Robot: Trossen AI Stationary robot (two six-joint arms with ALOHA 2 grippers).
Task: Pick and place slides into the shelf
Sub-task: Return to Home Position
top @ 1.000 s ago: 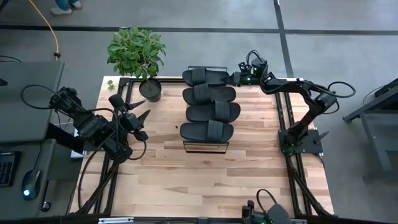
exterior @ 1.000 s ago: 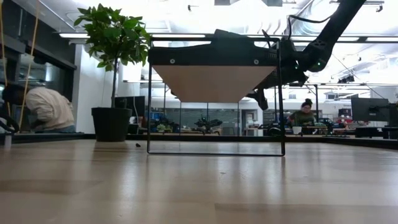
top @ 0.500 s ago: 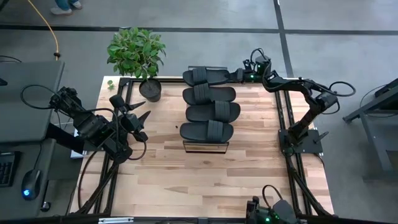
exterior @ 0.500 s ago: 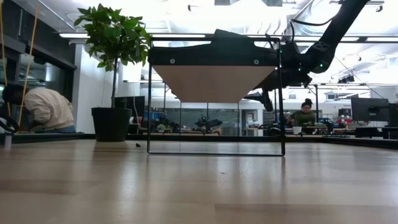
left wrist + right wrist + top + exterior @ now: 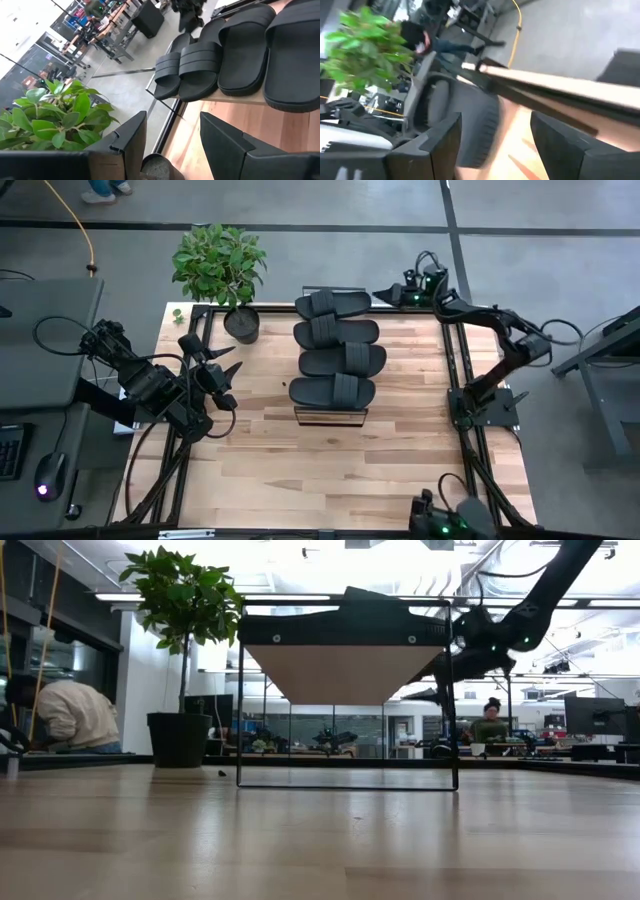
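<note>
Right claw [image 5: 381,296] has backed off the slides [image 5: 338,345], spread.

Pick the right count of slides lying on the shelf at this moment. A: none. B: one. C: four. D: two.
C: in the high view four slides lie side by side along the shelf; the right gripper hovers open by its far end, and the left gripper waits open off to the left.

The left arm [image 5: 150,385] and right arm [image 5: 482,314] are black and angular, with green lights [image 5: 410,298] on the right one. The left gripper [image 5: 172,117] and right gripper [image 5: 495,122] each have 2 flat dark fingers [image 5: 125,145].
</note>
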